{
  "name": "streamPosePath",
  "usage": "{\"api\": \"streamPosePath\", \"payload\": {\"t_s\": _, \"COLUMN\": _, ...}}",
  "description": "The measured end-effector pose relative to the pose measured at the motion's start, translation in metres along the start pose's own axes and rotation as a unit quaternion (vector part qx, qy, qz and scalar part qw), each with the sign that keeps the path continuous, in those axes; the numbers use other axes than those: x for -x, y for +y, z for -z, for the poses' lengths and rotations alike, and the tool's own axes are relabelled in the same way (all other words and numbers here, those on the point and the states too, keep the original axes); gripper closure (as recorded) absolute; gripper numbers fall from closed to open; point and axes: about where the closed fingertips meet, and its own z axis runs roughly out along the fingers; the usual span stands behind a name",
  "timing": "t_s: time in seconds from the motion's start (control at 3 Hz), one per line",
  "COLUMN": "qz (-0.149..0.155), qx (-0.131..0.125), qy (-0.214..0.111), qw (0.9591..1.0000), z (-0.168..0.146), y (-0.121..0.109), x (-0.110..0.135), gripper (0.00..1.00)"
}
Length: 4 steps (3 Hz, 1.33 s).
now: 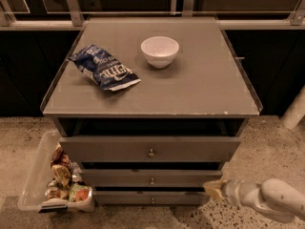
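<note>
Claw (pixel 213 189) sits lower right of frame, its tip at the right end of the middle drawer (pixel 143 178); we cannot tell if it's spread or pressed together, or if it actually touches. We judge this as a move away from that drawer front. A pull would need a hold on its edge or on the knob (pixel 152 181), well left of the claw. The grey cabinet top (pixel 205 89) carries a chip bag (pixel 106 71) and a white bowl (pixel 159 50). A snack bin (pixel 34 178) is at lower left, on a speckled floor (pixel 276 151).
</note>
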Motion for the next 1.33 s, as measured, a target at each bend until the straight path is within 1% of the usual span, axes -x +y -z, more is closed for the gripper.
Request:
{"api": "streamPosePath", "payload": {"t_s": 0.33, "qz": -0.032, "qx": -0.023, "qy": 0.041, "qw": 0.9984, "z": 0.064, "y": -0.011, "x": -0.015, "gripper": 1.00}}
{"api": "streamPosePath", "payload": {"t_s": 0.67, "qz": -0.070, "qx": -0.042, "qy": 0.069, "qw": 0.9942, "z": 0.106, "y": -0.019, "x": -0.033, "gripper": 0.82}}
{"api": "streamPosePath", "payload": {"t_s": 1.0, "qz": -0.077, "qx": -0.046, "qy": 0.073, "qw": 0.9933, "z": 0.111, "y": -0.021, "x": -0.037, "gripper": 0.59}}
{"api": "streamPosePath", "payload": {"t_s": 1.33, "qz": -0.077, "qx": -0.046, "qy": 0.073, "qw": 0.9933, "z": 0.111, "y": -0.021, "x": -0.037, "gripper": 0.36}}
